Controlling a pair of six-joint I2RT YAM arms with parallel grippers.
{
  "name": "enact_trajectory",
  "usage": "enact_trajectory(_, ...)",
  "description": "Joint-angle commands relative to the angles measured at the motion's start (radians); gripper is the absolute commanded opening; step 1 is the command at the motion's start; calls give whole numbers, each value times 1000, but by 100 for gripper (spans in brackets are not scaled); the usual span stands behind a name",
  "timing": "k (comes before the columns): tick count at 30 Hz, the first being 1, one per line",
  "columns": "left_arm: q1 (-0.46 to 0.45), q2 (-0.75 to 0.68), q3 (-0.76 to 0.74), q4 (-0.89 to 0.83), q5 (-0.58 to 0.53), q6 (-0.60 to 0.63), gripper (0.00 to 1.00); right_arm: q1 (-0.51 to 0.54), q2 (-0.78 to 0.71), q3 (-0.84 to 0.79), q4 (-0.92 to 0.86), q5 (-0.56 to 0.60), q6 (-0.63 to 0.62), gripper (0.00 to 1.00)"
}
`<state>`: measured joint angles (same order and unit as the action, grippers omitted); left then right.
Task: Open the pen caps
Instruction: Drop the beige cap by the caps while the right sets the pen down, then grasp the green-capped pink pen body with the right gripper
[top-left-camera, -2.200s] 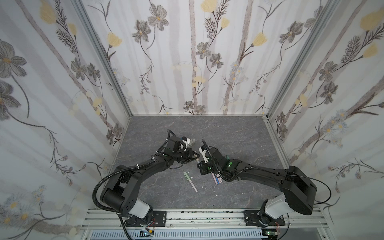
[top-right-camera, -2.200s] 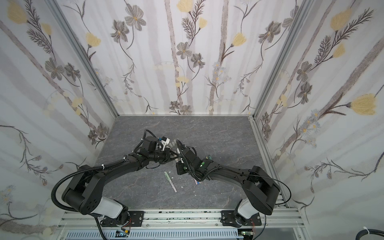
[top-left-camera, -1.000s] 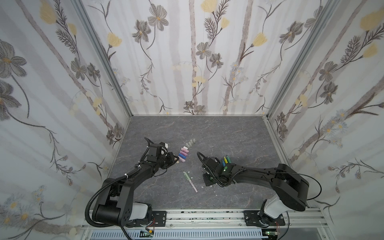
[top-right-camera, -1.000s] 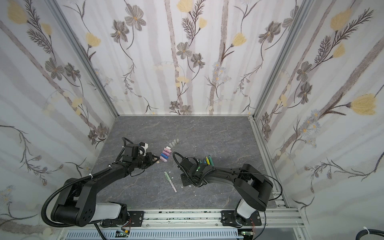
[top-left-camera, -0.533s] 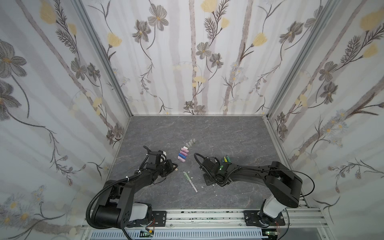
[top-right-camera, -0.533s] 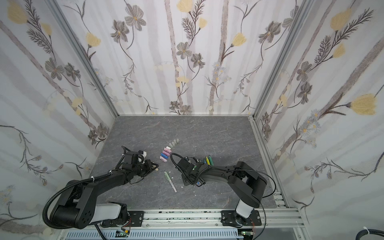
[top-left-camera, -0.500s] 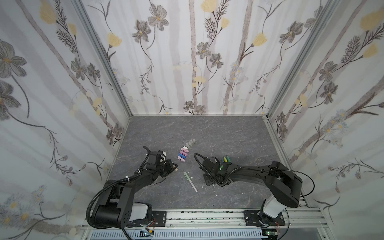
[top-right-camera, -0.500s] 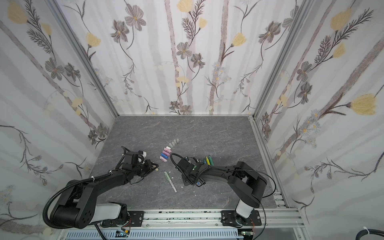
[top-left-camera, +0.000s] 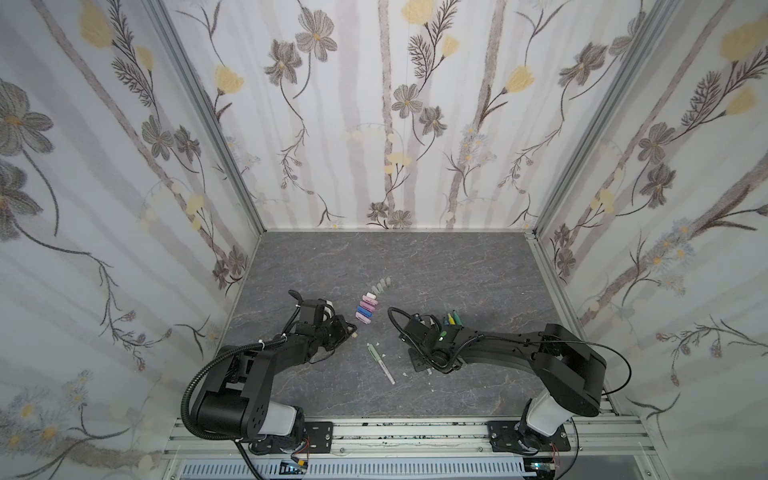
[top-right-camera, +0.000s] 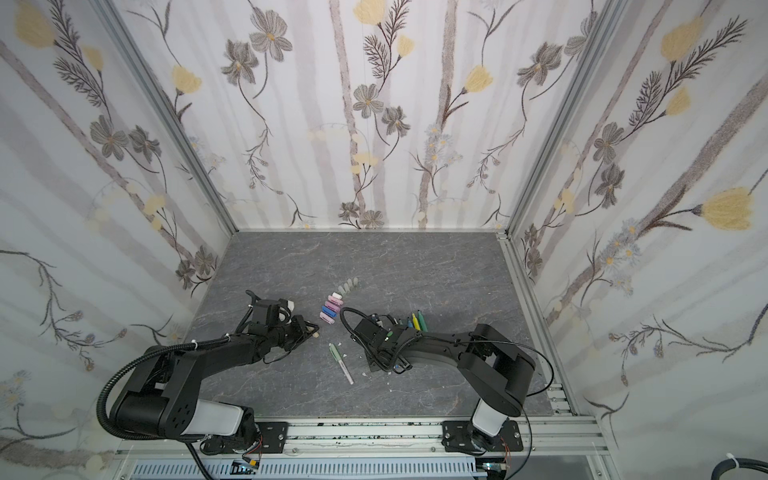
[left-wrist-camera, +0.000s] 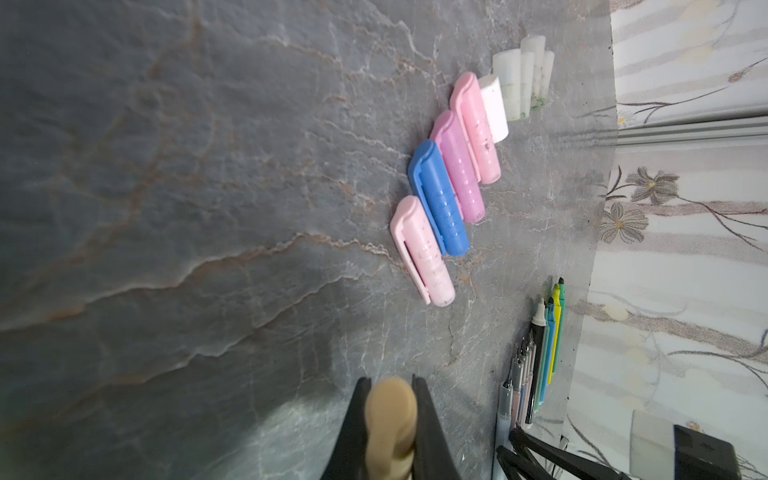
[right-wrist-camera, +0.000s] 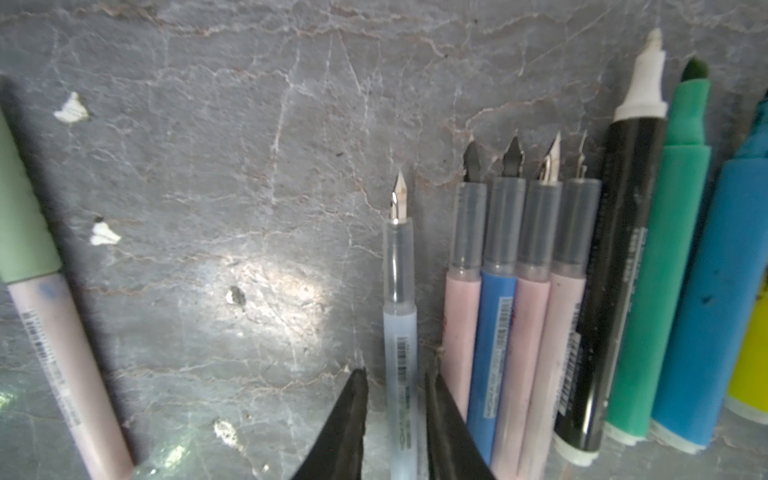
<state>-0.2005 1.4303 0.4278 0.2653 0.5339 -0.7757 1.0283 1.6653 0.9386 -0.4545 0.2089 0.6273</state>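
Note:
My left gripper (left-wrist-camera: 390, 382) is shut on a peach pen cap (left-wrist-camera: 390, 419), low over the floor at centre left in both top views (top-left-camera: 354, 332) (top-right-camera: 316, 331). Ahead of it lie loose pen caps side by side: pink (left-wrist-camera: 422, 251), blue (left-wrist-camera: 438, 199), purple (left-wrist-camera: 457, 166), pink (left-wrist-camera: 476, 129), then whitish ones (left-wrist-camera: 525, 70). My right gripper (right-wrist-camera: 395, 378) is open, with a gap showing at one jaw, astride an uncapped pale blue pen (right-wrist-camera: 400, 324) lying on the floor. That pen rests next to a row of uncapped pens (right-wrist-camera: 536, 291). One pen still wears a green cap (right-wrist-camera: 25, 208) (top-left-camera: 376, 353).
Thicker uncapped markers, black (right-wrist-camera: 615, 249), teal (right-wrist-camera: 665, 249) and blue (right-wrist-camera: 723, 291), close the pen row. White flecks (right-wrist-camera: 104, 235) dot the grey stone floor (top-left-camera: 415, 257). Flowered walls enclose three sides, and a metal rail (top-left-camera: 395, 432) runs along the front.
The grippers, first joined mid-floor, have drawn apart. The left one has pulled back left with the peach cap. The right one has laid the pale blue pen by the row and parted its jaws.

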Motion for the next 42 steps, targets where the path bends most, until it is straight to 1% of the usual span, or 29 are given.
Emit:
enact_trajectory(1,-5,12,14,48,-12,-20,6,1,-16,11,-22,44,8,26)
enact_trajectory(9,-23,69,36,82,-8,-35,7,-12,-35,30,-54,93,-11,27)
enact_trajectory(14,-42,95,47,100,-12,-46,8,-24,-63,34,-58,102,-24,27)
enact_trajectory(18,-52,120,60,107,-15,-50,11,-32,-63,32,-62,104,-29,27)
enact_trajectory(21,-54,133,67,101,-25,-50,14,-36,-97,31,-66,103,-35,27)
enact_trajectory(27,-54,124,74,78,-53,-57,22,-41,-101,26,-64,98,-36,27)
enact_trajectory(31,-53,109,71,75,-61,-67,24,-39,-94,29,-50,86,-43,27)
enact_trajectory(42,-50,36,66,53,-54,-74,26,24,-76,65,18,18,-102,27)
